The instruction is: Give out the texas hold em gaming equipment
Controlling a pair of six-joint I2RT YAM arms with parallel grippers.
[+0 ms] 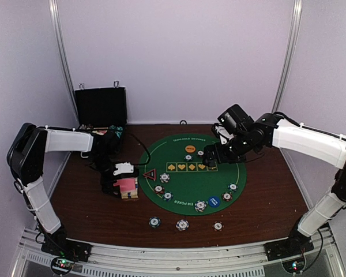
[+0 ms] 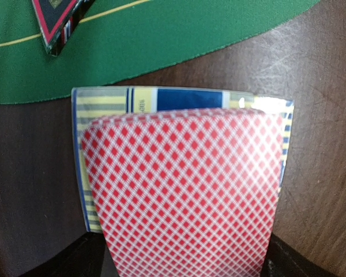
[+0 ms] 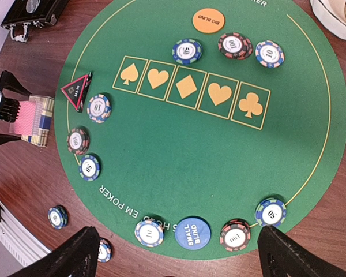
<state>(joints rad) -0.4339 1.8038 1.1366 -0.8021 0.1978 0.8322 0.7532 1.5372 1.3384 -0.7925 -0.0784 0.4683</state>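
My left gripper [image 1: 119, 180] is open around a pink-backed playing card stack [image 2: 184, 196] on a blue-and-yellow card box [image 2: 179, 99] on the brown table, left of the green poker mat [image 1: 190, 182]. The cards also show in the top view [image 1: 126, 184]. The black-and-red triangular marker [image 1: 149, 174] lies at the mat's left edge. My right gripper [image 3: 179, 259] is open and empty above the mat's far side. Below it I see the orange disc [image 3: 208, 20], the blue disc [image 3: 191, 232] and several stripe-edged chips [image 3: 98, 108] around the mat.
The open black case [image 1: 101, 107] stands at the back left. White bowls [image 3: 337, 14] sit by the mat's far right edge. Three chips [image 1: 182, 224] lie on the bare table in front of the mat.
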